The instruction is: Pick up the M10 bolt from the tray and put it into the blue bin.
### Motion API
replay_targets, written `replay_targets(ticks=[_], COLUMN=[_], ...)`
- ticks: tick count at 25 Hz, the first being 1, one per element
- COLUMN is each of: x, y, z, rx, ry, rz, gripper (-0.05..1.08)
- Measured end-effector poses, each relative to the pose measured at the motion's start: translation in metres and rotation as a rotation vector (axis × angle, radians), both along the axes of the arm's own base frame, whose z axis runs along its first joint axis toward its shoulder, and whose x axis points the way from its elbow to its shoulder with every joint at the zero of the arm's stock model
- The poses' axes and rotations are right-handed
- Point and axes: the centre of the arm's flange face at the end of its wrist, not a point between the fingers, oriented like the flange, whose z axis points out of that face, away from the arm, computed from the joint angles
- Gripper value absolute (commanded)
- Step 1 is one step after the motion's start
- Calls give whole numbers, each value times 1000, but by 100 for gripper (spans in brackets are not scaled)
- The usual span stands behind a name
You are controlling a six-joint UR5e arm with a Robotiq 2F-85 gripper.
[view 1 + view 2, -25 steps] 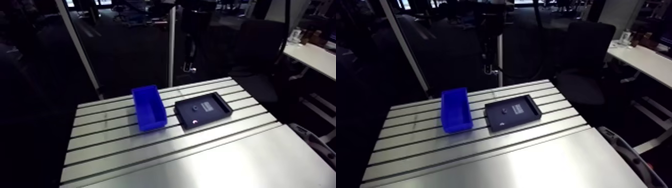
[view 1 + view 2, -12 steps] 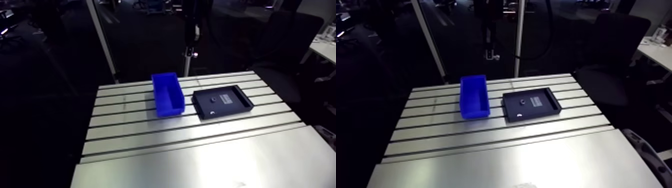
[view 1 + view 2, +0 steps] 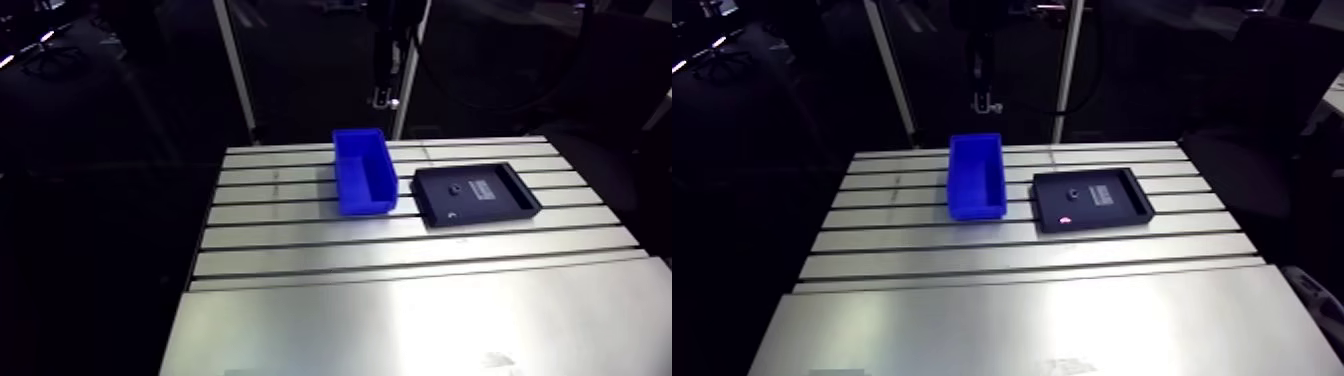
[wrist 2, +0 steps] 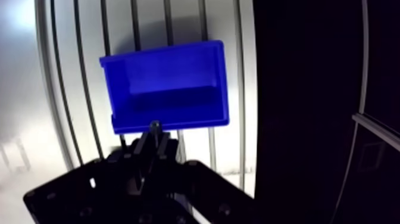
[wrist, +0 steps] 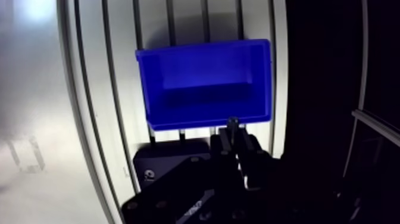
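Tool pinching M10 bolt (dark, slim, only tip showing); blue bin just ahead.

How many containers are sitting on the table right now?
2: the blue bin toward the far side of the table, and the black tray apart beside it. None looks hidden.

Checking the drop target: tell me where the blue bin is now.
In the arm view the blue bin sits on the slotted table, just left of the black tray; in the wrist view it lies just ahead of the gripper.
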Motion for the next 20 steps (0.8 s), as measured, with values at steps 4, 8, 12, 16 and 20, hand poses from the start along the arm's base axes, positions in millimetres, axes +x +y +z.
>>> replay_targets(ticks=[4, 8, 12, 16, 20], x=[-3, -7, -9, -10, -8], y=[-8, -11, -13, -14, -19], z=[-12, -27, -45, -61, -76], rx=[2, 3, 3, 3, 6], ry=[-8, -13, -25, -45, -51], rz=[-20, -40, -53, -60, -59], gripper=[105, 105, 105, 105, 105])
